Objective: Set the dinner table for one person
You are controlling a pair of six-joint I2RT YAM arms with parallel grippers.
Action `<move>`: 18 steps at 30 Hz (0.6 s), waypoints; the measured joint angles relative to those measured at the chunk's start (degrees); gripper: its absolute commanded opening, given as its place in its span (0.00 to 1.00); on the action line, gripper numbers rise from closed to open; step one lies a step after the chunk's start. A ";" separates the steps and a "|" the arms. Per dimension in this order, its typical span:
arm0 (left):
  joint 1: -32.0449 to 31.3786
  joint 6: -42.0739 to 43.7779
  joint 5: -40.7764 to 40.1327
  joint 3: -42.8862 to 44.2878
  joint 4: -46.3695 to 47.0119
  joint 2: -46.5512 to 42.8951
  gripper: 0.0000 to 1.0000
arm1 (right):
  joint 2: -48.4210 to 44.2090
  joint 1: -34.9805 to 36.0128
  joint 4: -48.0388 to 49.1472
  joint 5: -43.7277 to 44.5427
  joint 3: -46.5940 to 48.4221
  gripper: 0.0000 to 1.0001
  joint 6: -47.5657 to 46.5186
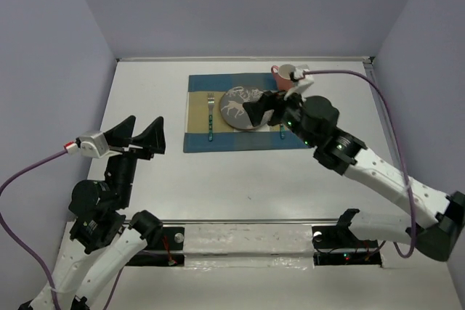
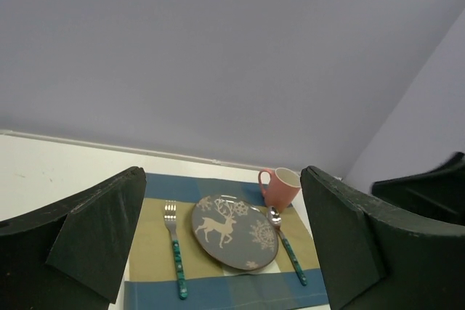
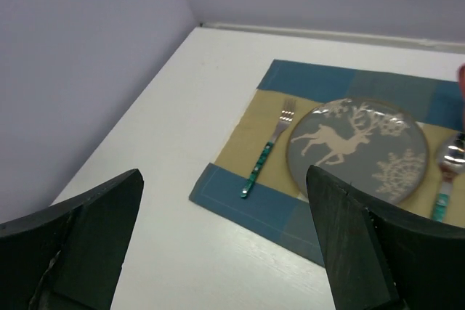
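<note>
The white dinner table (image 1: 145,78) carries a blue-and-tan placemat (image 1: 195,117) at the back. On it lie a grey deer plate (image 1: 236,107), a green-handled fork (image 1: 211,120) to its left, a spoon (image 1: 282,133) to its right and a pink mug (image 1: 285,74) at the far right corner. My right gripper (image 1: 263,107) hovers open and empty over the plate's right side. My left gripper (image 1: 138,136) is open and empty above the left of the table, apart from the placemat. The left wrist view shows the plate (image 2: 232,231), fork (image 2: 174,248), spoon (image 2: 287,241) and mug (image 2: 280,186).
Lilac walls enclose the table on the left, back and right. The right arm and its purple cable (image 1: 378,96) reach over the placemat's right end. A metal rail (image 1: 247,237) runs along the near edge between the arm bases.
</note>
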 measured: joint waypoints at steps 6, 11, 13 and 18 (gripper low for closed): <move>1.81 0.33 0.37 -0.22 0.15 2.16 0.99 | -19.06 -0.09 3.50 9.57 -16.83 1.00 -4.50; 4.98 0.26 2.05 -0.24 0.61 5.31 0.99 | -26.12 -0.09 3.08 14.56 -23.50 1.00 -6.21; 5.86 0.15 2.86 -0.24 0.66 6.38 0.99 | -26.73 -0.09 3.04 15.19 -23.85 1.00 -6.95; 7.23 -0.11 4.68 -0.24 0.74 8.20 0.99 | -28.74 -0.09 3.02 15.76 -23.85 1.00 -9.01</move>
